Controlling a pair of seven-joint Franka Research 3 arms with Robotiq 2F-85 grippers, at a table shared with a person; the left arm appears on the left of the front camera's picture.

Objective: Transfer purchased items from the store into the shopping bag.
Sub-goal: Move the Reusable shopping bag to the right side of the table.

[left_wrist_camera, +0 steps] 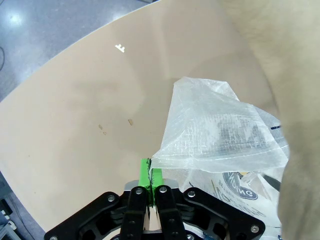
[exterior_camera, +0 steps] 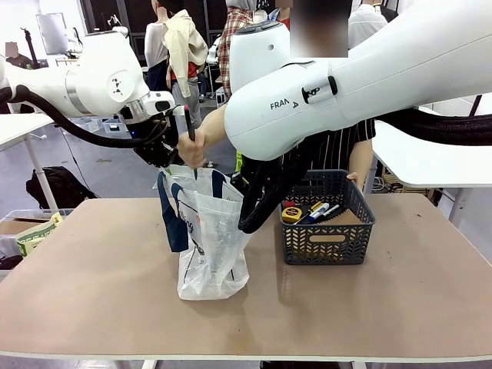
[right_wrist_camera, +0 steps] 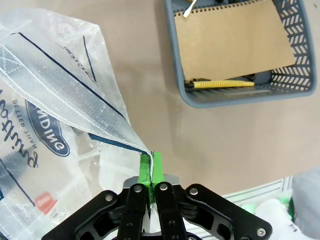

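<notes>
The shopping bag [exterior_camera: 204, 246] stands upright, its mouth spread. The left gripper [left_wrist_camera: 150, 172] is clamped on one rim edge and the right gripper [right_wrist_camera: 150, 165] on the opposite edge. A person's hand [exterior_camera: 192, 150] hangs over the mouth. Right of the bag, past a bare strip, sits the basket [exterior_camera: 327, 246]; to the bag's left lies open table [exterior_camera: 84, 269].

Translucent white bag [exterior_camera: 206, 250] stands upright beside dark basket [exterior_camera: 327, 246] holding goods [exterior_camera: 310, 211].

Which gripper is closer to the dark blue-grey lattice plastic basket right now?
Right. The right gripper pinches the rim of the translucent white plastic bag on the side facing the dark blue-grey lattice basket; the left gripper pinches the opposite rim, farther away.
</notes>
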